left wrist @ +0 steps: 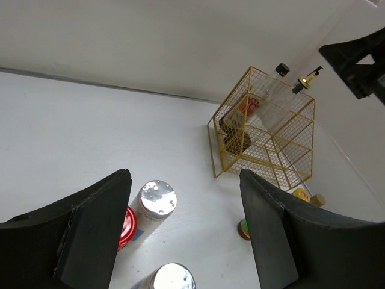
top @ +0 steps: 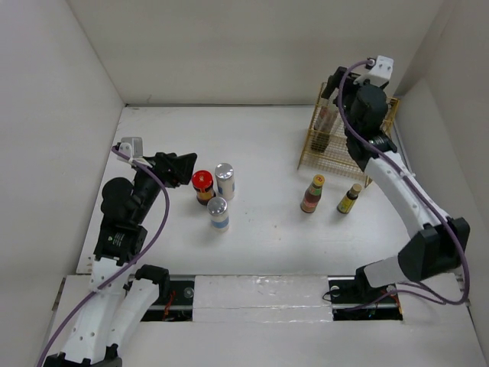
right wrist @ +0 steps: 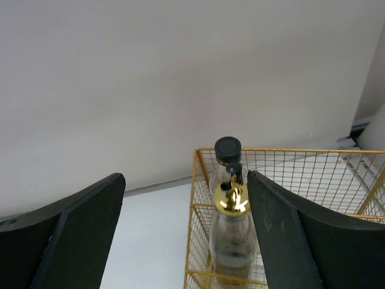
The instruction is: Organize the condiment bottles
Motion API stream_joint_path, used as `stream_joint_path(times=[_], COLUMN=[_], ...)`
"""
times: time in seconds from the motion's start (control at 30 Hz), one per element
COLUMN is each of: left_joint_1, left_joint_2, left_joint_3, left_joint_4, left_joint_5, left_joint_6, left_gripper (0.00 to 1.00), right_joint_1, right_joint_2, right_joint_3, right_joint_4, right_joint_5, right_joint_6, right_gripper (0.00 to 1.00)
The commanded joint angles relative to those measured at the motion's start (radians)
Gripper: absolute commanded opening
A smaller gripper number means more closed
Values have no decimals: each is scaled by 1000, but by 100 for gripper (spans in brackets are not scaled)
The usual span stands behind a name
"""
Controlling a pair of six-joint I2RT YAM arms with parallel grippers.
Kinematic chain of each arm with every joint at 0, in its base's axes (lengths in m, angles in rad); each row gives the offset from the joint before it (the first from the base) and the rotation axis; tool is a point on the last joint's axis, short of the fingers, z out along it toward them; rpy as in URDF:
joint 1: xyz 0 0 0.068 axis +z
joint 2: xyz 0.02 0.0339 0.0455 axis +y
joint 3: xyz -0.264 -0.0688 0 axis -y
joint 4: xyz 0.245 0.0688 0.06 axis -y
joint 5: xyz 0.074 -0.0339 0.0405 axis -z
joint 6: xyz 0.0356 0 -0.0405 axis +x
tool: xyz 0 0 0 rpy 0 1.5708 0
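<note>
1. Left gripper (left wrist: pixel 183 176), filling the lower frame, gapes wide and empty toward the red-lidded jar (top: pixel 202 182) and silver-capped shakers (top: pixel 224 180) at centre-left, the red bottle probably the right gripper's next pick.
2. Right gripper (right wrist: pixel 186 176) hangs wide open over the yellow basket (top: pixel 312 150), upper right, where two tall clear bottles (right wrist: pixel 230 232) stand stowed.
3. Yellow-capped red bottle (top: pixel 312 194) and small dark bottle (top: pixel 350 199) wait outside, just below it.

Red-lidded jar (top: pixel 202 183) stands beside two silver-capped shakers (top: pixel 224 180) (top: pixel 218 213), red bottle (top: pixel 312 194) near dark bottle (top: pixel 350 199), two tall bottles (top: pixel 326 126) inside basket (top: pixel 309 147).
</note>
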Motion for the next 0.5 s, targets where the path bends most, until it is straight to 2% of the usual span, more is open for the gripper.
stream_joint_path(times=[0.0, 0.17, 0.27, 0.3, 0.4, 0.47], left_joint_1=[5, -6, -15, -15, -15, -15], left_joint_2=[-17, -17, -17, -17, -17, -17], left_joint_3=[3, 13, 13, 13, 13, 13], left_joint_4=[51, 32, 31, 31, 31, 41], left_joint_5=[6, -37, -25, -25, -25, -25], left_joint_6=[4, 13, 13, 13, 13, 2], left_gripper=[69, 69, 69, 69, 69, 69], right_joint_1=[5, 99, 148, 163, 212, 212], right_joint_2=[-134, -407, -517, -548, -677, -726], right_joint_3=[-66, -430, -491, -502, -548, -568], right_joint_4=[-59, -116, -283, -397, -565, -607], right_joint_5=[-109, -247, -258, -247, -178, -169], right_joint_6=[35, 139, 139, 124, 133, 143], right_gripper=[88, 88, 89, 89, 91, 92])
